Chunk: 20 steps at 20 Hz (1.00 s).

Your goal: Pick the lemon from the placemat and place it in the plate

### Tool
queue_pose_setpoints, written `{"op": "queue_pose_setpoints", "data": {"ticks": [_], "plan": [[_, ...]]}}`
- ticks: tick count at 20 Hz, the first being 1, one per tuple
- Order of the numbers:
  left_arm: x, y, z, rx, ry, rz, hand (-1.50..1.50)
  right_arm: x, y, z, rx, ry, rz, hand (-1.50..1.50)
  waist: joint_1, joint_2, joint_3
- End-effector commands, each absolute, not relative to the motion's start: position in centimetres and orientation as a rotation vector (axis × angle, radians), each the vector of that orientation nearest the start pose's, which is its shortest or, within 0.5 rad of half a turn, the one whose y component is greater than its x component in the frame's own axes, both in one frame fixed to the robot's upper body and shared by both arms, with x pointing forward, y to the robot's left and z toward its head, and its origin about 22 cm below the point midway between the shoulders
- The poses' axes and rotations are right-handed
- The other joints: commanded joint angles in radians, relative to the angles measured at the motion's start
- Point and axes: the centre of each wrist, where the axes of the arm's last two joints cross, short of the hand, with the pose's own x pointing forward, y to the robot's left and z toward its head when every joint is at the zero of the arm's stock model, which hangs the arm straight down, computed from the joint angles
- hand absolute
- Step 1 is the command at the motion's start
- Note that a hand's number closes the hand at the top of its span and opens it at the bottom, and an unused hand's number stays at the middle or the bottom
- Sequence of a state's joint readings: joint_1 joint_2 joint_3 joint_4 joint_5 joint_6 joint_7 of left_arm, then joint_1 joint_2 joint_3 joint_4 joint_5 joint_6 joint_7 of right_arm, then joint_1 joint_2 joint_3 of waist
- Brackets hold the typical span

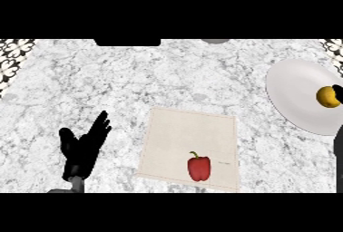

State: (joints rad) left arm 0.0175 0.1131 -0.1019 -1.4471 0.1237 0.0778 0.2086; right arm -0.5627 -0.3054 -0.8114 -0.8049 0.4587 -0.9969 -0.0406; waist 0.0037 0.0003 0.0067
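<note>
R hand (337,93), black, only a sliver at the frame's R edge by the 1 yellow round lemon (327,97); can't tell if fingers are curled or touching it. Lemon over the 1 white round plate (295,97), R side; near-round, long axis unclear. L hand (84,145) fingers spread, upright, resting lower L. 1 beige cloth placemat (191,140) w/ 1 red bell pepper (199,167), stem up-frame, on the marble counter (134,81).

We are in a kitchen. We see a grey-white marble counter (134,86), a cloth placemat (188,136) laid on it with a red pepper (199,168) on top, and a white plate (298,97) holding a lemon (327,96), with patterned tiles (15,50) at the counter's corners.
</note>
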Motion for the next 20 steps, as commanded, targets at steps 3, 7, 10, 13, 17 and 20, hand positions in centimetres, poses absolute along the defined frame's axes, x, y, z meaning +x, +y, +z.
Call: {"op": "queue_pose_setpoints", "data": {"ticks": [3,7,10,13,17,20], "plan": [[23.1,24.1,-3.6,0.022,-1.199,0.021,0.0,29.9,-39.3,-0.8,-1.283,-1.316,-0.852,-1.5,-0.013,-0.004,-0.006],[21.0,25.6,-3.6,0.016,-1.172,0.009,0.0,25.9,-38.1,-2.4,-1.229,-1.332,-0.762,-1.5,-0.013,-0.006,-0.007],[23.3,24.7,-4.8,-0.003,-1.168,0.0,0.0,23.6,-36.2,-3.7,-1.198,-1.324,-0.74,-1.5,-0.017,-0.003,-0.008],[22.7,24.4,-2.5,0.03,-1.2,-0.015,0.0,21.6,-33.7,-4.0,-1.205,-1.276,-0.696,-1.5,-0.009,-0.005,-0.007],[23.3,24.7,-4.8,0.009,-1.174,-0.011,0.0,20.9,-31.3,-4.3,-1.222,-1.248,-0.646,-1.5,-0.007,-0.001,-0.007],[23.3,23.7,-4.4,0.02,-1.177,0.005,0.0,20.6,-30.6,-3.6,-1.237,-1.233,-0.643,-1.5,-0.005,-0.001,-0.007]]}}
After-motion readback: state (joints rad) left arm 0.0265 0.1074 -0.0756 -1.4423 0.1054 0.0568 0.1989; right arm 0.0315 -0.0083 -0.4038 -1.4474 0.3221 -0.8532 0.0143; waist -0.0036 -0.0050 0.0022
